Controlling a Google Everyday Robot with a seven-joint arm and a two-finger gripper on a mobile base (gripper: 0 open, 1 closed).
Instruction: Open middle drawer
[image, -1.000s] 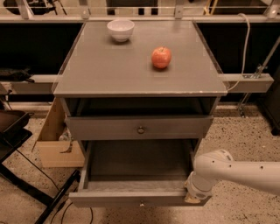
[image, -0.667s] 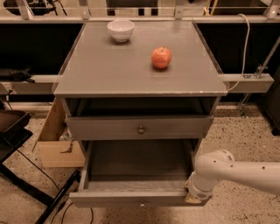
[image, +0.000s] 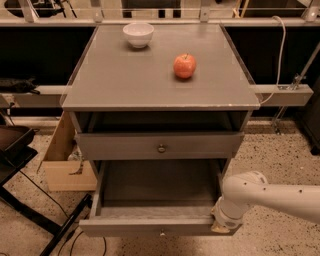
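Stillness is the main news: against the views from a second ago, the white arm (image: 280, 197) sits in the same place; the gripper (image: 220, 225) stays at the right front corner of the middle drawer (image: 157, 187); the drawer has slid no farther; the apple (image: 184, 65) and the bowl (image: 138, 34) on the cabinet top (image: 115, 80) have not shifted either.

For the task that reads well. The middle drawer stands pulled well out of the cabinet toward the camera; its wide shallow tray is bare and in plain sight; its front panel lies low in the view, with the small knob (image: 161, 232) at its lower edge. I judge the opening done or as good as done, with only the release and the arm's retreat left.

Several things are hidden. The gripper's working end is tucked behind the rounded wrist and the drawer's corner, so whether it is open or shut, or has hold of anything, I cannot tell; it sits at the corner, well to the right of the knob, not on it. The top drawer (image: 125, 146), slimmer in the front and with its own knob at the centre, appears to be shut, though the dark recess between it and the cabinet top makes that hard to judge. Whatever lies beneath the open drawer is covered by it; no lower drawer shows. The arm is cut off at the right edge; the robot's base is out of view. A cardboard box (image: 62, 170) on the floor is partly behind the cabinet's left side.
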